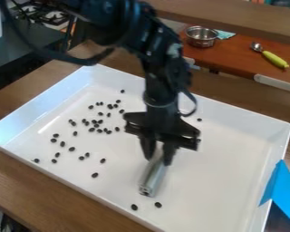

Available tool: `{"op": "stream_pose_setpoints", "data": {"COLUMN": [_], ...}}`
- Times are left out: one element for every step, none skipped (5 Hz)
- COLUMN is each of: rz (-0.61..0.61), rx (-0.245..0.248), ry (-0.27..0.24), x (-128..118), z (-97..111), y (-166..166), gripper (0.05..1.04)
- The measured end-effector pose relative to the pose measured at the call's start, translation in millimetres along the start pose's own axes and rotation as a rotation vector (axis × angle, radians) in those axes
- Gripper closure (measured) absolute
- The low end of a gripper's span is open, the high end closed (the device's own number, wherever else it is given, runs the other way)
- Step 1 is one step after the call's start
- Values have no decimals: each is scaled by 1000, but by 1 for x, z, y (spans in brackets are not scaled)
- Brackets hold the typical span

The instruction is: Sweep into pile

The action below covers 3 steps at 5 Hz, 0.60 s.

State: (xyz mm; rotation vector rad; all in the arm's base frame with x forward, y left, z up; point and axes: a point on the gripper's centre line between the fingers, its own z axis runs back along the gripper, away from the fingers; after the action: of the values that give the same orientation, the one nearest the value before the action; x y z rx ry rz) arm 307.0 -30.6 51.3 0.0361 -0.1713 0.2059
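Observation:
The gripper (159, 154) hangs over the middle of a white tray (226, 181), shut on the upper end of a silvery cylindrical tool (152, 177). The tool slants down toward the tray's front, its lower end near the tray floor. Small dark beans (96, 125) lie scattered over the tray's left half. Two beans (158, 205) are just below the tool's lower end, apart from it. One more bean (199, 119) lies right of the arm. Part of the tray behind the arm is hidden.
A folded blue object (283, 192) stands at the tray's right edge. Behind the tray, a reddish-brown surface holds a metal pot (201, 36) and a yellow-handled spoon (274, 59). A stove (44, 13) is at the upper left. Raised walls surround the tray.

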Motion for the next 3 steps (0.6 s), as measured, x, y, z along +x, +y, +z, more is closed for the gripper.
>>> {"op": "stream_pose_setpoints", "data": {"rz": [19,43,80], "rx": [10,33,62], "ry": [2,32,47], "x": [1,2,4], "z": [0,-1,-1], "y": [33,69,108], "gripper": [745,745,745]}}
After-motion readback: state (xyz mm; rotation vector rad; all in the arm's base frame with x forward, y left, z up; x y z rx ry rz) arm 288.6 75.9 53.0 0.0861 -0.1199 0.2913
